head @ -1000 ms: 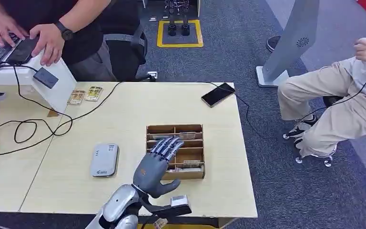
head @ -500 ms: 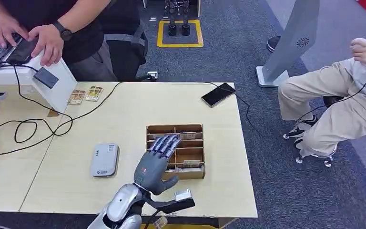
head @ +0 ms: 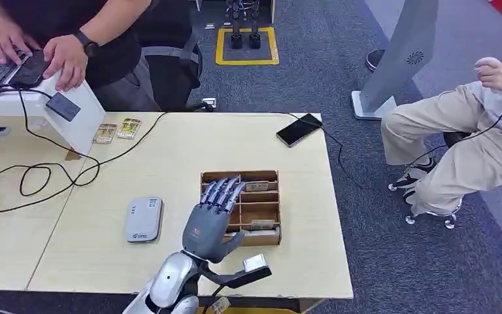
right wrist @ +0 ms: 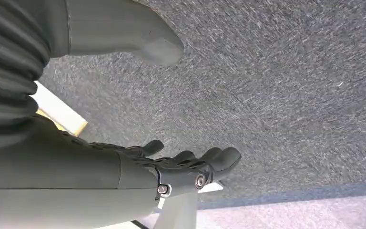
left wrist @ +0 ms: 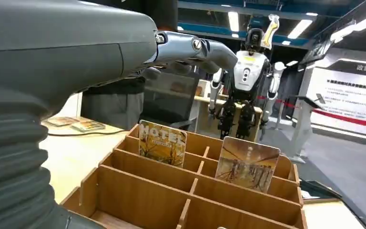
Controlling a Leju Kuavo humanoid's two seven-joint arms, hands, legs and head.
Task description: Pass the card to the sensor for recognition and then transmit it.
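Note:
A wooden divided card box [head: 269, 206] stands on the light table near its front right. Two picture cards stand upright in it, one orange [left wrist: 162, 142] and one brownish [left wrist: 246, 163], in the far slots of the box [left wrist: 138, 186]. A grey card sensor [head: 143, 219] lies flat to the box's left. My left hand [head: 210, 219] hovers open over the box's left part, fingers stretched forward and holding nothing; in the left wrist view the fingers [left wrist: 195, 47] are above the cards. My right hand [right wrist: 171, 169] hangs over carpet, fingers loosely extended, holding nothing.
A phone [head: 299, 129] on a cable lies at the table's far right. Black cables [head: 39, 176] loop on the left, by two loose cards [head: 117, 129] and a white stand [head: 82, 118]. A person [head: 65, 55] works at a laptop; another sits to the right [head: 457, 144].
My left hand has slid slightly forward and left over the box, still holding nothing. The seated person's raised hand shifted a little.

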